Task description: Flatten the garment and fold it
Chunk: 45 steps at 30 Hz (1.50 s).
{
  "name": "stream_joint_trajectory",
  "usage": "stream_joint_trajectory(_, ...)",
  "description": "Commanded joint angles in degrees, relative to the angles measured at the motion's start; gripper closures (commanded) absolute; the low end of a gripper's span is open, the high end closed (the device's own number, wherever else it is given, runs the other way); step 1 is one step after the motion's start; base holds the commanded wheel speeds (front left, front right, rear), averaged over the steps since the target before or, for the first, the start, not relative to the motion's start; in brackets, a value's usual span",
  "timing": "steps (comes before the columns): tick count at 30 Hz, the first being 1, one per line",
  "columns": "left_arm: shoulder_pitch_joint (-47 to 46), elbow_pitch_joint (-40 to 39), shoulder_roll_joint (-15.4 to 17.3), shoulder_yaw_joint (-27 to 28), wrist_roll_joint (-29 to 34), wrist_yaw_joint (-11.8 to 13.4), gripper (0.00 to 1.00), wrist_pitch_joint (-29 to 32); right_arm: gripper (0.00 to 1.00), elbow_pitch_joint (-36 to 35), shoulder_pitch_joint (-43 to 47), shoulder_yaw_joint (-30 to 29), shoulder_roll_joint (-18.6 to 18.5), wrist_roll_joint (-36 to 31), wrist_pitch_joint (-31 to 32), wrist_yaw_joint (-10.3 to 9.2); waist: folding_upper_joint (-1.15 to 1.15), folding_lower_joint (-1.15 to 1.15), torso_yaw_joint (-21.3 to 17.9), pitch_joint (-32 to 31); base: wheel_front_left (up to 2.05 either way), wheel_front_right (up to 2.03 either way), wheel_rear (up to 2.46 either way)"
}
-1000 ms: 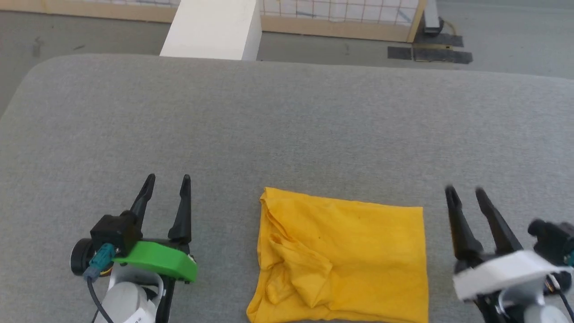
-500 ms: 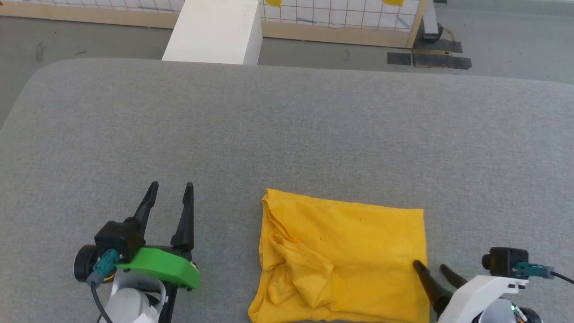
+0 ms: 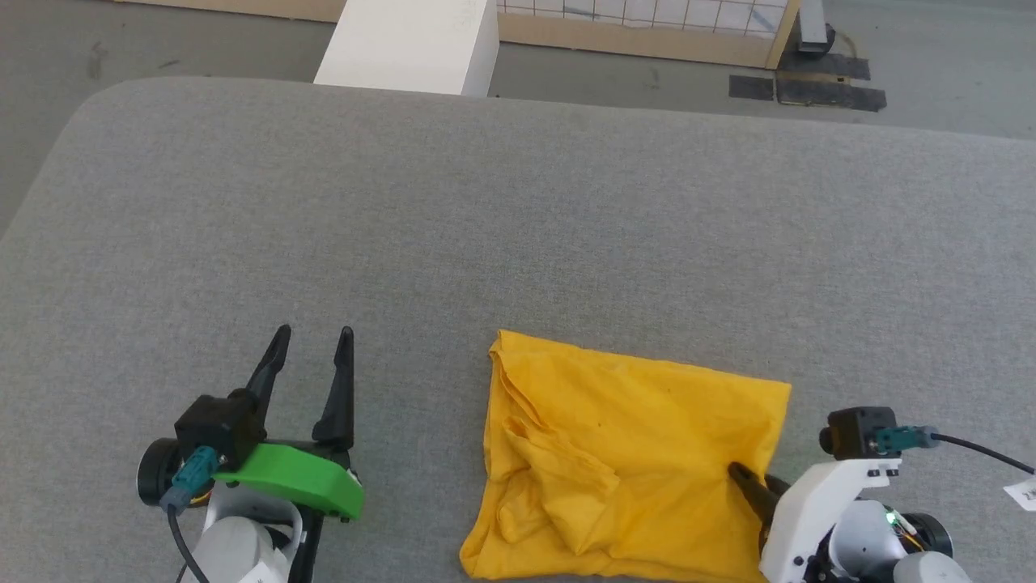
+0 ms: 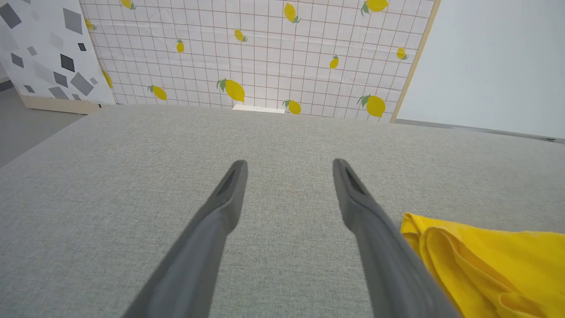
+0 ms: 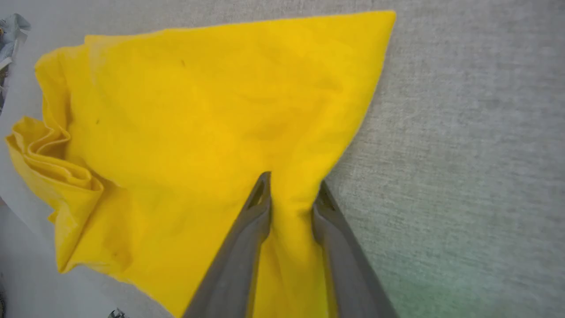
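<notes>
Folded small at lower centre of the head view on the grey cushion (image 3: 518, 227): the garment (image 3: 631, 461), nipped at its right edge by the right gripper (image 3: 753, 479), narrowed onto a ridge of yellow cloth. At lower left, the left gripper (image 3: 314, 330), spread wide, holding nothing, apart from the cloth.

Best done by catching every layer, lifting low and drawing slowly, to avoid spilling the bunched folds at left.

From the right wrist, cloth visibly pinched between the fingers (image 5: 258, 207), half hidden in the head view. From the left wrist, a lemon-print panel (image 4: 265, 53) at upper frame.
</notes>
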Motion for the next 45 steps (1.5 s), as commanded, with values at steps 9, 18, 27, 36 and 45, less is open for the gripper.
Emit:
stream_joint_trajectory(9,-0.3,-0.9,-0.2,2.1,-0.2,-0.4,0.0,-0.3,1.0,-10.6,-9.7,7.5,-0.6,-21.6,4.7,-0.08,0.0,0.0,-4.7,0.9,0.0,0.0,0.0)
stream_joint_trajectory(18,-2.0,-1.8,0.1,1.9,0.4,-0.4,0.0,-0.3,1.0,-9.8,-21.8,11.1,-15.4,-25.1,9.7,-0.08,0.0,0.0,-13.3,3.9,0.0,0.0,0.0)
stream_joint_trajectory(27,-6.1,-3.5,2.0,0.7,1.4,-0.4,0.0,-0.3,1.0,1.1,-28.9,4.4,-24.1,-25.6,4.5,-0.08,0.0,0.0,-19.3,10.5,0.0,0.0,0.0)
stream_joint_trajectory(36,-9.1,-5.6,3.8,0.2,2.0,-0.4,0.0,0.0,1.0,11.8,-34.5,-4.3,-26.6,-31.6,-2.1,-0.08,0.0,0.0,-19.5,16.2,0.0,0.0,0.0)
stream_joint_trajectory(45,-9.8,-6.1,4.3,-0.9,2.0,-0.1,0.0,0.5,1.0,19.9,-38.4,-14.5,-24.1,-40.9,-8.5,-0.08,0.0,0.0,-16.9,17.7,0.0,0.0,0.0)
